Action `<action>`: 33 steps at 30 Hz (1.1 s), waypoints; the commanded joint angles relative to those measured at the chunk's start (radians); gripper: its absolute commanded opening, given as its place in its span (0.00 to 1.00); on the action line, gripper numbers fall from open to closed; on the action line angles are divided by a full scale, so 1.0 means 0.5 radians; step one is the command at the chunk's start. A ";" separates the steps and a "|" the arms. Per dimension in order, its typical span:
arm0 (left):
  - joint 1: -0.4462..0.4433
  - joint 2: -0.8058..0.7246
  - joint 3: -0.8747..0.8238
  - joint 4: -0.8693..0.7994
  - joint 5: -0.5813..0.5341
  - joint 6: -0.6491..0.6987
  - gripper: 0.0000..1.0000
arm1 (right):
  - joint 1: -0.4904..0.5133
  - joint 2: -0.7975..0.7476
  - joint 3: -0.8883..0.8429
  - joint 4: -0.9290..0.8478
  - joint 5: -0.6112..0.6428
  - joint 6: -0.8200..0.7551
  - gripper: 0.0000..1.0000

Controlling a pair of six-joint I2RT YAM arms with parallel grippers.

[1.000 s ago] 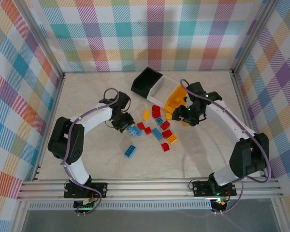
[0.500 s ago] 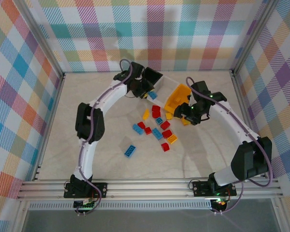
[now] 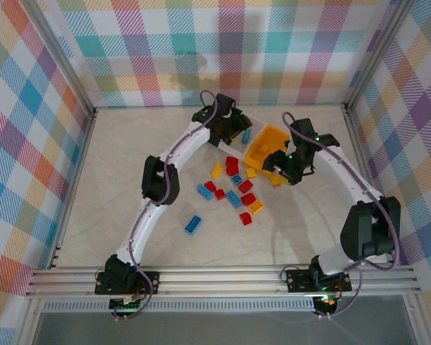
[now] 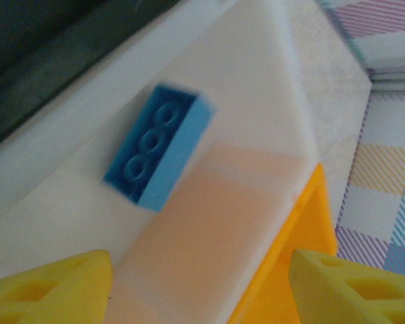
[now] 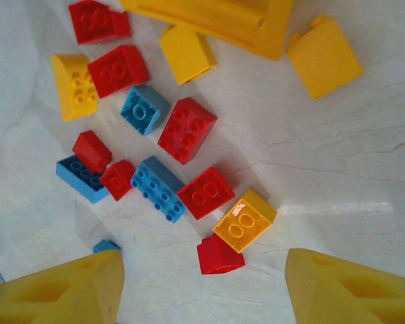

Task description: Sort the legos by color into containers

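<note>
- Drop-off looks like the step in hand: your left gripper (image 4: 201, 287) hangs released and empty over the white bin (image 4: 256, 88), and a blue brick (image 4: 158, 154) lies on its floor.
- Your right gripper (image 5: 202, 287) is also parted and holds nothing. It hovers above the loose legos (image 5: 187, 129) on the worktop (image 5: 337, 175), with the yellow bin (image 5: 216, 17) at the top of the frame.
- Next, I judge, lower the right gripper onto one brick. The yellow brick (image 5: 324, 57) at upper right stands apart from the others, while the central ones touch and crowd each other.
- The left wrist view is blurred.
- The black bin (image 4: 47, 47) is cut off at upper left.
- You cannot tell what the yellow bin holds.
</note>
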 commanded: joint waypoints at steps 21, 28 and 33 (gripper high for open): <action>0.006 -1.985 -2.200 -0.155 -0.093 0.361 0.79 | -0.251 1.238 1.101 -0.173 0.385 -0.219 0.55; 0.093 -2.285 -2.473 -0.324 -0.106 0.418 0.80 | -0.248 1.326 1.157 -0.132 0.402 -0.339 0.45; 0.111 -2.359 -2.548 -0.358 -0.121 0.411 0.80 | -0.237 1.336 1.113 -0.107 0.398 -0.371 0.37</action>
